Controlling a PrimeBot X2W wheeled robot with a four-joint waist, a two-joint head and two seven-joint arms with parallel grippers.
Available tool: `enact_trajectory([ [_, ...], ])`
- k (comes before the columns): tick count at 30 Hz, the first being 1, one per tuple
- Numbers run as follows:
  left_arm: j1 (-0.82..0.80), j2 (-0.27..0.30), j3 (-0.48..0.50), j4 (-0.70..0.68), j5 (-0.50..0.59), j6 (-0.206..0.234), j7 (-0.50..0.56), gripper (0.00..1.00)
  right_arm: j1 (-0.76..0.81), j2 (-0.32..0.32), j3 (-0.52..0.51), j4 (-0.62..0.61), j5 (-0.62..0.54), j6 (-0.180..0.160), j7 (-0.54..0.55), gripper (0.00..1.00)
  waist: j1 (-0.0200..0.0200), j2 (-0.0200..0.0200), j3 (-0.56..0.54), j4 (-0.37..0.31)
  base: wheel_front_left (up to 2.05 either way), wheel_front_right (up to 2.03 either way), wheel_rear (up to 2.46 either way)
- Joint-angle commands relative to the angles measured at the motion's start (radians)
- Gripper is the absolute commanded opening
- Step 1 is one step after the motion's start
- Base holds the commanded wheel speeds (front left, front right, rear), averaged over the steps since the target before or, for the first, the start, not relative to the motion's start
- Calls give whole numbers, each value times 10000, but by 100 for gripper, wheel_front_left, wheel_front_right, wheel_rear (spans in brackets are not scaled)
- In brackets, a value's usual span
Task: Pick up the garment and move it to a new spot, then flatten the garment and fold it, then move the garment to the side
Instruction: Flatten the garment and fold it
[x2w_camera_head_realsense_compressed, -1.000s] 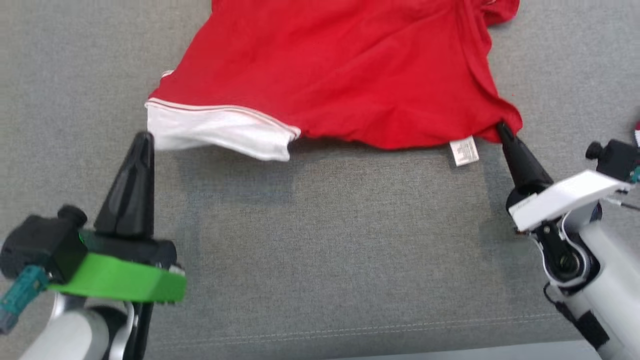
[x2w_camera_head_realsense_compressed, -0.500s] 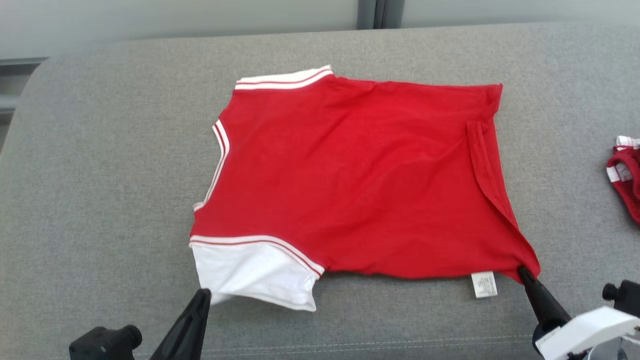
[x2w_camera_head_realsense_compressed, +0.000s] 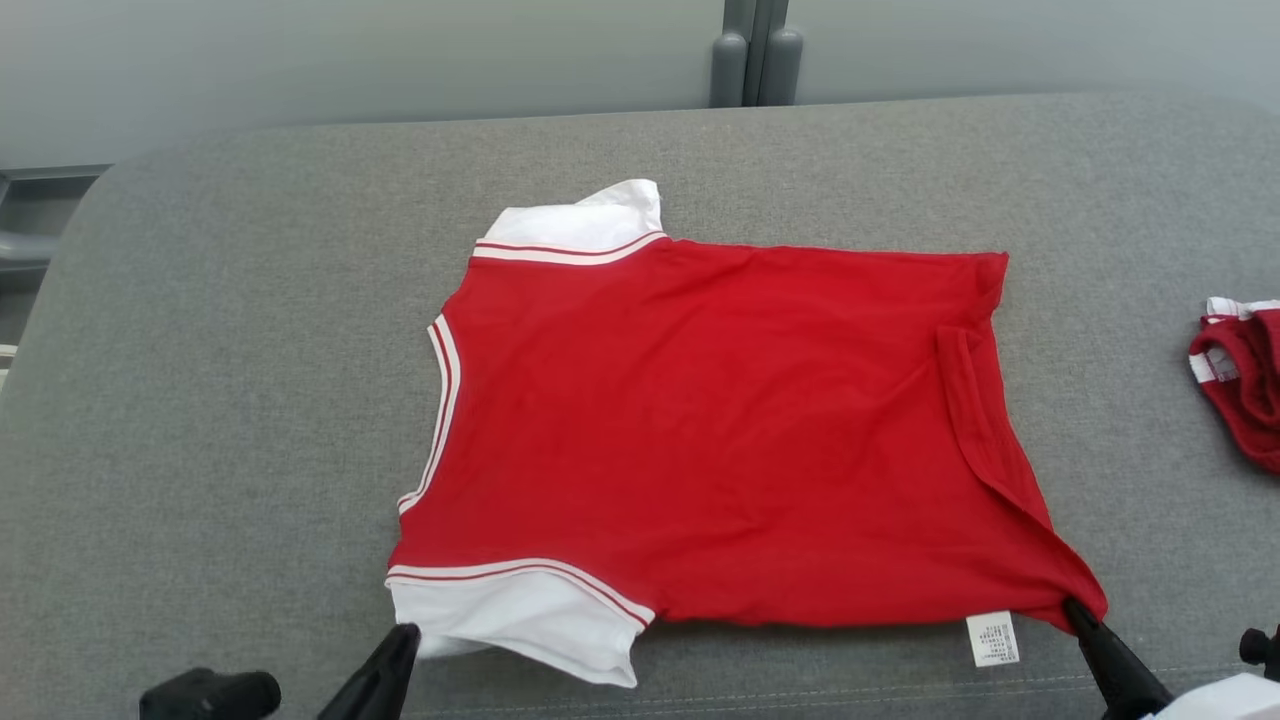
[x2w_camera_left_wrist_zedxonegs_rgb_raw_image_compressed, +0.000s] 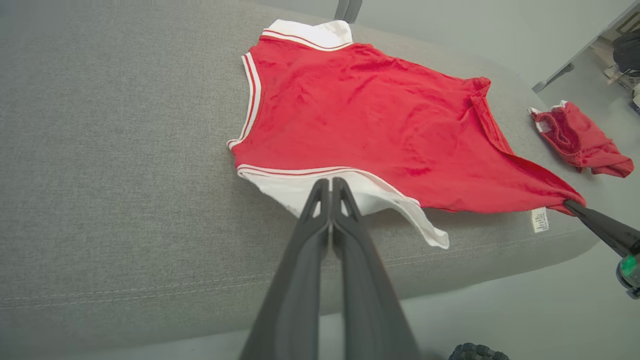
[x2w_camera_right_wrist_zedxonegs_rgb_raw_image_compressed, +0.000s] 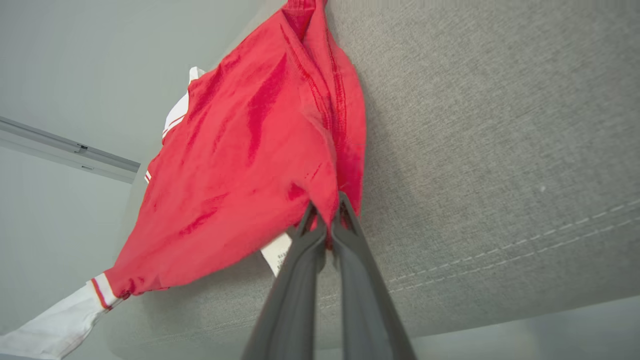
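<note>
The garment (x2w_camera_head_realsense_compressed: 720, 430) is a red top with white sleeves, spread nearly flat on the grey cushion (x2w_camera_head_realsense_compressed: 220, 400). My left gripper (x2w_camera_head_realsense_compressed: 403, 634) is shut on the near white sleeve (x2w_camera_left_wrist_zedxonegs_rgb_raw_image_compressed: 380, 200) at its left corner; in the left wrist view its tips (x2w_camera_left_wrist_zedxonegs_rgb_raw_image_compressed: 330, 182) lie pressed together on the white cloth. My right gripper (x2w_camera_head_realsense_compressed: 1075, 608) is shut on the near right hem corner, beside a white care label (x2w_camera_head_realsense_compressed: 992, 638). In the right wrist view red cloth (x2w_camera_right_wrist_zedxonegs_rgb_raw_image_compressed: 240, 165) bunches between the closed fingertips (x2w_camera_right_wrist_zedxonegs_rgb_raw_image_compressed: 325, 205). That edge hangs slightly raised and taut.
A second small red and white garment (x2w_camera_head_realsense_compressed: 1240, 380) lies crumpled at the cushion's right end. The cushion's stitched front edge (x2w_camera_left_wrist_zedxonegs_rgb_raw_image_compressed: 150, 290) runs just before my grippers, with floor beyond it. A pale wall stands behind the cushion.
The whole head view has shifted, so the camera moved. Both grippers keep their grip on the same corners. The far white sleeve now shows beyond its striped band.
</note>
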Motion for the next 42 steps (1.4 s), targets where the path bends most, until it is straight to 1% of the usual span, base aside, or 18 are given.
enact_trajectory([
  [1,-420,127,82,135,14,-186,60,0,-209,293,-327,-181,-278,3,229,0,1,0,199,-147,0,0,0],
  [6,-1621,37,100,673,221,-800,266,0,-1041,1289,-1218,-401,-1158,3,734,0,1,0,654,-287,0,0,0],
  [8,-2156,-112,59,1043,234,-1042,406,0,-1582,1716,-1414,-357,-1494,3,880,0,1,0,850,-376,0,0,0],
  [13,-3564,-663,66,2196,209,-1607,482,0,-2853,2213,-1664,96,-2161,3,1156,0,1,0,1436,-518,0,0,0],
  [18,-4784,-1317,42,3527,181,-2151,280,0,-3805,2307,-1876,740,-2740,3,990,0,1,0,1943,-546,0,0,0],
  [22,-5597,-1779,109,4468,253,-2523,-63,0,-4270,2343,-1940,985,-2812,3,872,0,1,0,2314,-609,0,0,0],
  [25,-6156,-2015,183,5082,354,-2775,-367,0,-4500,2302,-1910,1108,-2847,3,840,0,1,0,2522,-653,0,0,0],
  [34,-7458,-2425,369,6658,454,-3390,-984,0,-5073,2117,-1585,1327,-2651,3,828,0,1,0,2849,-776,0,0,0],
  [42,-8072,-2830,389,8192,306,-3883,-1428,0,-5329,2056,-1068,1601,-2558,3,980,0,1,0,3086,-893,0,0,0],
])
